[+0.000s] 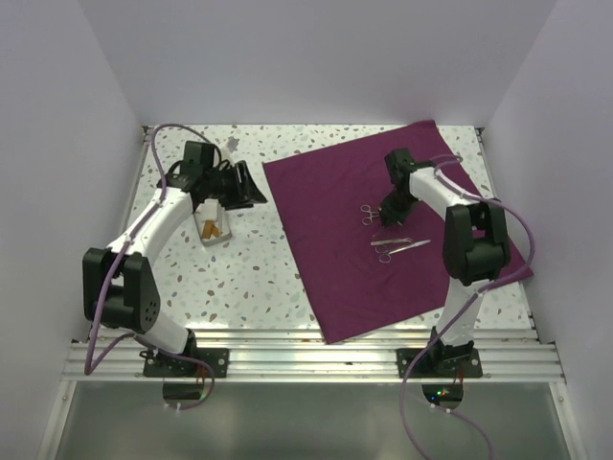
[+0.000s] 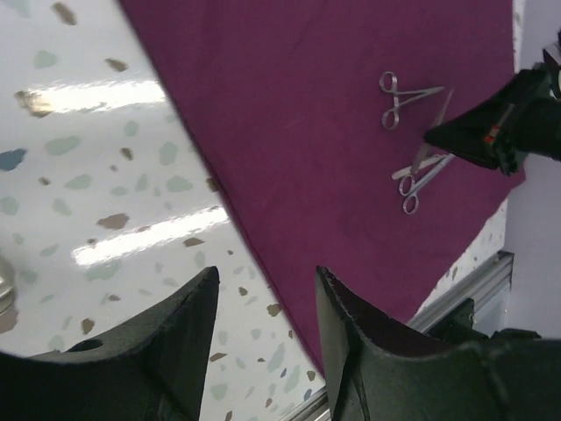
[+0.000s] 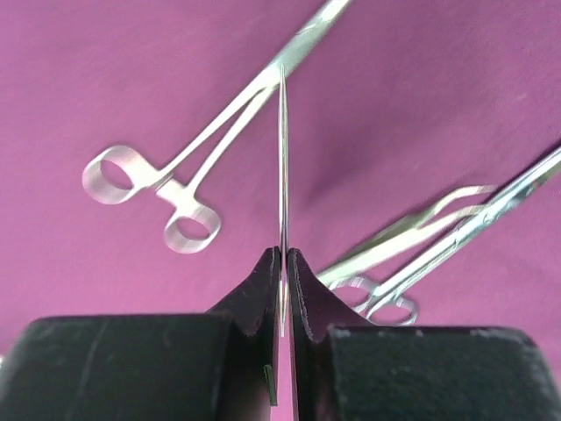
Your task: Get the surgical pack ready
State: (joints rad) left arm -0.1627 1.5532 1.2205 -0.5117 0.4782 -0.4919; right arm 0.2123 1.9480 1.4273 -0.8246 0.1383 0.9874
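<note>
The plum-purple cloth lies spread flat on the right of the table; it also shows in the left wrist view and fills the right wrist view. My right gripper is shut on a thin steel instrument, held edge-on above the cloth. Ring-handled forceps lie beside it. Tweezers and a second forceps lie nearer. My left gripper is open and empty at the cloth's left edge. A small steel tray holds orange strips. A white pad is in view.
The speckled tabletop stretches left of the cloth. White walls enclose the sides and back. A metal rail runs along the near edge. The right gripper shows in the left wrist view over the instruments.
</note>
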